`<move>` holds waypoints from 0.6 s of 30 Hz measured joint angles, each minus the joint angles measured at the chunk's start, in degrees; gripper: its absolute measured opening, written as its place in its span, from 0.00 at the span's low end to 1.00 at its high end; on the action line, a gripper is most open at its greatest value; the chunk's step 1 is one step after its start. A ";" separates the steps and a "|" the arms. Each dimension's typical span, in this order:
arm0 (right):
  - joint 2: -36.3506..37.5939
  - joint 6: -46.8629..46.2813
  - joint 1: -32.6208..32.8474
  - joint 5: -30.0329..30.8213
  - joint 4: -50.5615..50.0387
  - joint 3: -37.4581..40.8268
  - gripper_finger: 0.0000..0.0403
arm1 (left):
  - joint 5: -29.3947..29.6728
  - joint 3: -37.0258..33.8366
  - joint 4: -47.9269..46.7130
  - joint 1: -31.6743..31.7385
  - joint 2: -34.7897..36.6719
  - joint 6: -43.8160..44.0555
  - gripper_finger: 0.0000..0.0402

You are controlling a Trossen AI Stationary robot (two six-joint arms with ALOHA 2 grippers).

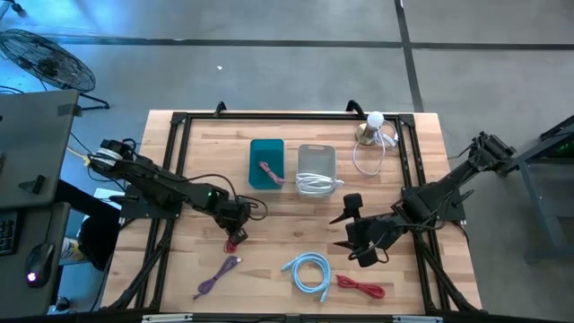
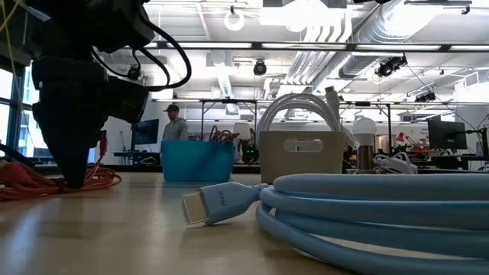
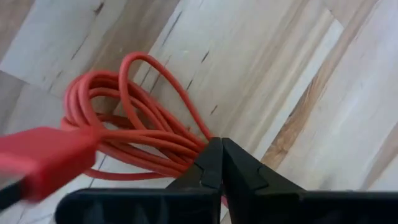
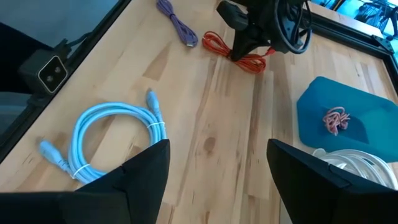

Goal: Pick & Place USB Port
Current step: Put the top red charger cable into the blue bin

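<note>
The coiled red cable (image 1: pixel 235 240), near the table's (image 1: pixel 296 215) front-left, is pinched by the left gripper (image 1: pixel 237 235), not yet lifted. The right gripper (image 1: pixel 357 235) is spread, idle. Placement remains.

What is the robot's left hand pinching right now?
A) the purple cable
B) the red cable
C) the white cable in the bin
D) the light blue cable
B: the left hand is shut on the coiled red cable on the wooden table, while the light blue cable and purple cable lie untouched.
</note>
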State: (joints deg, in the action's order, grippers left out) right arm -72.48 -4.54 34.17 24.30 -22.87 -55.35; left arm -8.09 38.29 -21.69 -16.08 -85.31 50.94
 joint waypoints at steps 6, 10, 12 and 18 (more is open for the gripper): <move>0.00 -0.11 0.00 0.00 0.02 -0.02 0.65 | -2.48 -0.27 4.66 -0.10 1.14 -4.39 0.03; 0.01 -0.51 0.00 0.00 0.07 -0.07 0.65 | -2.60 1.21 4.34 -0.11 3.62 -7.53 0.03; 0.01 -0.57 -0.02 0.10 0.07 -0.07 0.65 | -1.77 2.31 2.19 -0.11 5.26 -9.51 0.03; 0.01 -1.20 -0.07 0.96 -0.24 -0.09 0.65 | 2.54 9.97 -9.79 -0.11 8.60 -15.65 0.03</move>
State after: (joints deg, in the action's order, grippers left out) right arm -72.47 -5.74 34.11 25.26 -23.11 -55.44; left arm -5.55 48.26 -31.48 -16.19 -76.70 35.29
